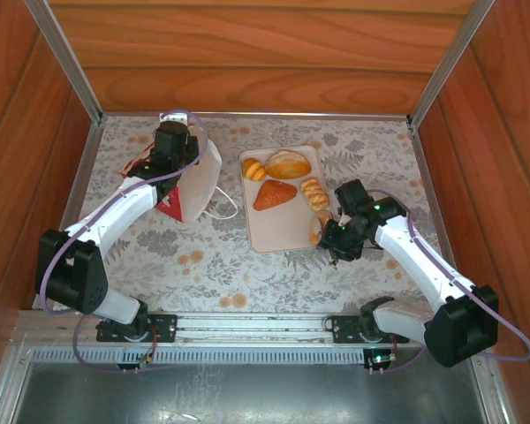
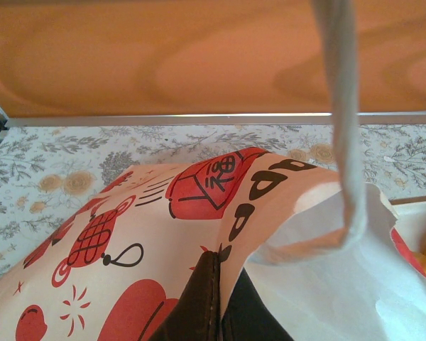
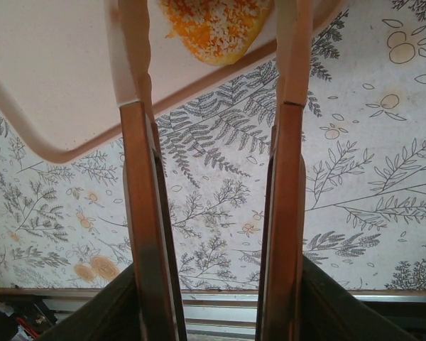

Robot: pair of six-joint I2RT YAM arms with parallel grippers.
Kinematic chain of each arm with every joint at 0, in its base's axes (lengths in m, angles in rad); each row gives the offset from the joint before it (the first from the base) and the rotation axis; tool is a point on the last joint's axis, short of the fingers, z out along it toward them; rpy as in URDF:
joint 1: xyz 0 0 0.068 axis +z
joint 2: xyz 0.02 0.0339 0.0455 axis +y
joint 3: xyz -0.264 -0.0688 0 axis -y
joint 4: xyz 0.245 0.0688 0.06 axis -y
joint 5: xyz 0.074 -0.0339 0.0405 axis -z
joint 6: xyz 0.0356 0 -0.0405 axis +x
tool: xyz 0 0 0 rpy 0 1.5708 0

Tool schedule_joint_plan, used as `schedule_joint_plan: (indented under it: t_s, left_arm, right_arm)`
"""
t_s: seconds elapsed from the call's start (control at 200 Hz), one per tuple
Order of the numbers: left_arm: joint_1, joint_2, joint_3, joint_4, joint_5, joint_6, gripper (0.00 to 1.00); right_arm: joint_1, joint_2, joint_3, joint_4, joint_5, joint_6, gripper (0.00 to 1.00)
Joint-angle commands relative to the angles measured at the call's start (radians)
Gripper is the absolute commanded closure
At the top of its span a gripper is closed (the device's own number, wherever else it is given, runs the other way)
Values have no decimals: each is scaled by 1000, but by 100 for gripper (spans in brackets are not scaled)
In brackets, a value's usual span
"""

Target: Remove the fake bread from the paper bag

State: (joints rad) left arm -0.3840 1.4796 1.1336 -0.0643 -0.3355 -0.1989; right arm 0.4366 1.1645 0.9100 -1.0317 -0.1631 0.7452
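The paper bag [image 1: 197,181] leans tilted on the table at the back left, white above and red below. My left gripper [image 1: 173,141] is shut on its top edge; in the left wrist view the dark fingers [image 2: 199,305] pinch the printed paper of the paper bag [image 2: 121,234], and a cord handle [image 2: 341,114] hangs up past them. Several pieces of fake bread lie on the beige tray [image 1: 278,230]: a bun [image 1: 288,164], a triangular pastry [image 1: 274,194], small rolls. My right gripper [image 3: 211,14] stands open around a sesame-topped roll [image 3: 216,25] that rests on the tray's near right corner [image 3: 50,78].
Wooden walls with metal rails [image 1: 247,115] close in the floral table on three sides. The tray sits in the middle, between the two arms. Bare tablecloth [image 1: 221,265] stretches in front of the bag and tray.
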Motion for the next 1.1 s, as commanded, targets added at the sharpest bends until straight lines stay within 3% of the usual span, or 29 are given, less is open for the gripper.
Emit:
schedule_joint_plan:
  t_s: [0.0,0.26,0.795,1.095]
  left_arm:
    - [7,-13,-6,14,7,-10,100]
    - [7,-7,-1,14,15,-11,100]
    - [7,-5,4,15,17,-11,100]
    - [7,-14,3,14,18,16,100]
  right_arm:
    - [-12,-17,23,-26,21,8,51]
    - [-12,-50,26,-31,5,17,39]
    - [-12,-79,92,-116,56,14,37]
    - [-12,-88,236,-175,51,-22,42]
